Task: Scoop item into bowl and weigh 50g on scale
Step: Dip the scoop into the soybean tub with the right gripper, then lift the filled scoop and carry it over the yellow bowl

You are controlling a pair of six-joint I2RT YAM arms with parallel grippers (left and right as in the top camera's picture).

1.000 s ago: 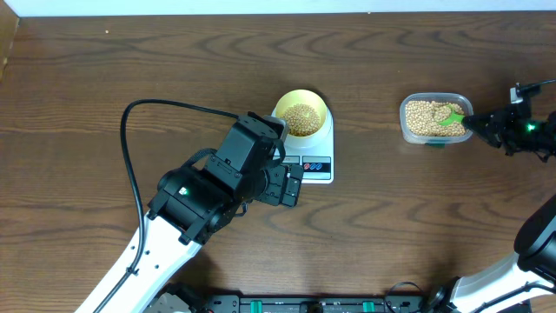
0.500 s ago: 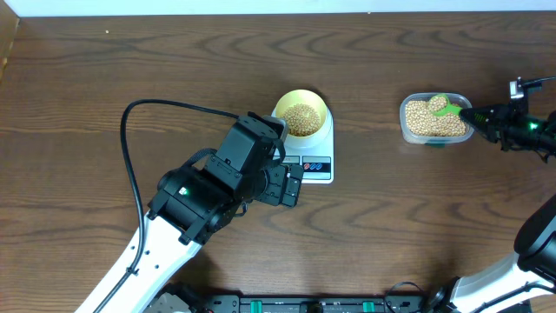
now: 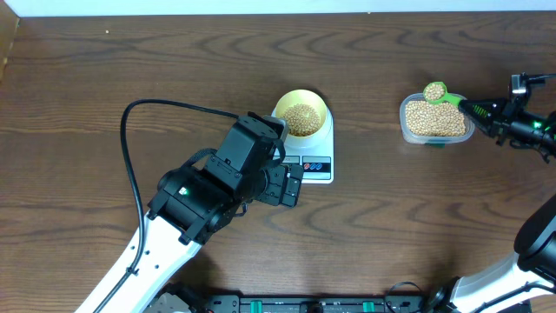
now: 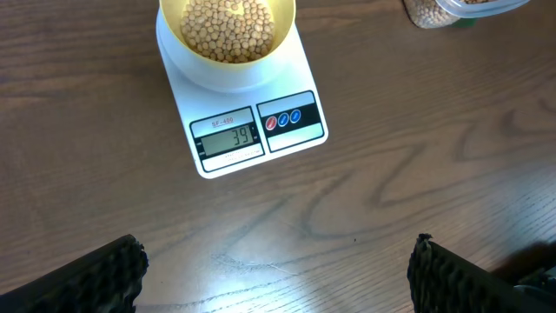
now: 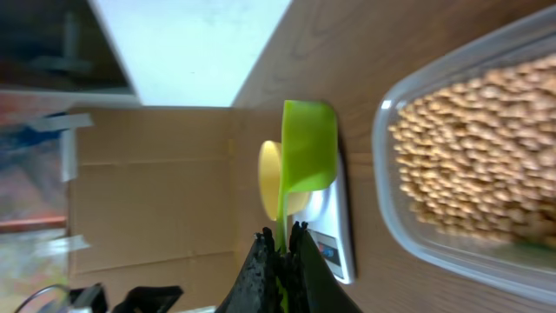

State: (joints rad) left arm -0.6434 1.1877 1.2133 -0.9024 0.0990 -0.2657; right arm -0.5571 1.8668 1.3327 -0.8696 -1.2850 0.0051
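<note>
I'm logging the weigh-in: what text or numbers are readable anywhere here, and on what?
"39": on the scale's grey display, left wrist view.
Small label above the display: too small to read surely.
Marks on the three buttons: too small to read.
Green scoop, tub, bowl: no text visible.

- Left wrist view: bowl (image 4: pixel 228 35) on the scale (image 4: pixel 252 130) is cut off at its far rim; left gripper (image 4: pixel 278 276), short of the scale, shows fingertips only.
- Right wrist view: scoop (image 5: pixel 308 156) handle end is hidden inside right gripper (image 5: pixel 282 248); scale beyond is blurred, readout illegible.

Left claw (image 4: pixel 276 276) has black dimpled pads (image 4: pixel 104 276); white arm (image 3: pixel 149 250), black cable (image 3: pixel 127 152).
</note>
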